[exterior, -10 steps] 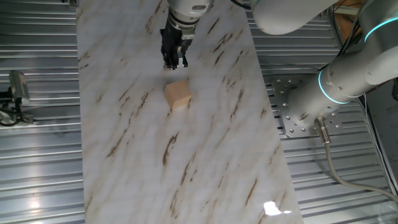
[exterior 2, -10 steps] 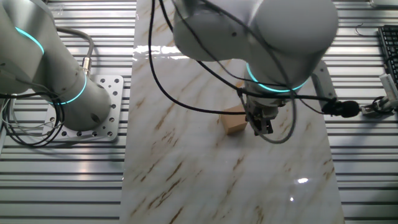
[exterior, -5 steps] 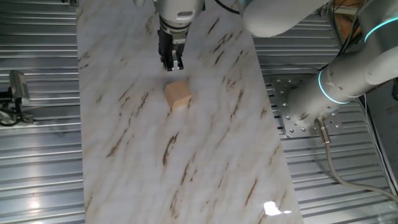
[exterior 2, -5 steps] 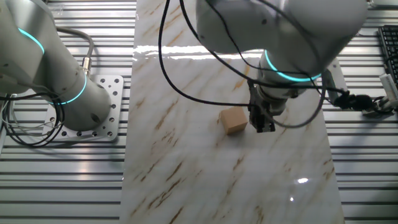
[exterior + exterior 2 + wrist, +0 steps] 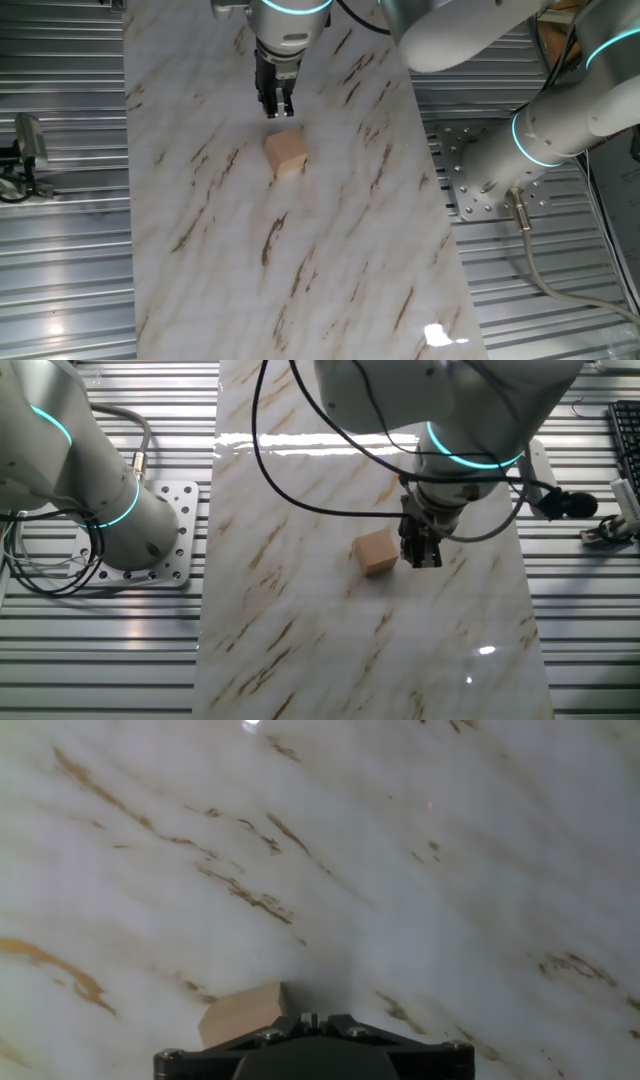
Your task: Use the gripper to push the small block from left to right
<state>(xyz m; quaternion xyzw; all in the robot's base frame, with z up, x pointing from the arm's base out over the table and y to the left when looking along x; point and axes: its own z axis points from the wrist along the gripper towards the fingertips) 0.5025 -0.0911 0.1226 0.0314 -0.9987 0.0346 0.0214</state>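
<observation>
Hanging low over the marble-patterned table (image 5: 330, 250), the gripper (image 5: 277, 108) stands just beside the small block (image 5: 287, 153), its dark fingers drawn narrow and holding nothing. The tan cube (image 5: 377, 552) sits near the middle of the tabletop; the hand view shows its corner (image 5: 245, 1012) at the gripper's base. A second grey arm (image 5: 75, 470) stands off to one side.

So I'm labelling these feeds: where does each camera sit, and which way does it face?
One fixed view: high, angled down the marble table; black two-finger gripper beyond the tan wooden cube.
Other fixed view: opposite side; gripper right of the cube.
Hand view: on the hand, facing the tabletop; only the gripper's base shows.
All share the cube.
</observation>
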